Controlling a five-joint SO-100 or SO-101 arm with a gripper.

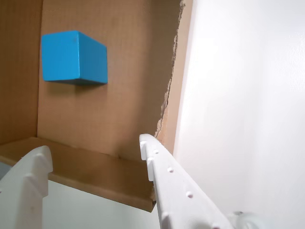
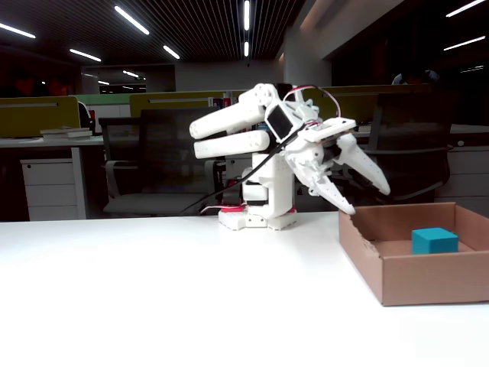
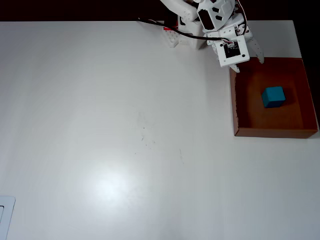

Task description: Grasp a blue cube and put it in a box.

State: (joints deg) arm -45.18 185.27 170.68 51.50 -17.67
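Blue cube [image 3: 273,96] sitting flat on the floor of the box [image 3: 234,111], roughly mid-tray, touching no wall. Box resting on the white table [image 3: 110,125], at the right edge in the overhead view. Gripper [image 2: 368,198] hanging above the box's near corner, spread wide and holding nothing, fingertips tilting down toward the tray. Cube lying ahead of and below the tips, well apart. Judging by this, placement looking done, leaving only pulling clear.

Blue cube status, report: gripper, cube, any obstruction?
Gripper open, empty, above the box's near wall. Blue cube resting on box floor, clear of the fingers. Nothing in the way.
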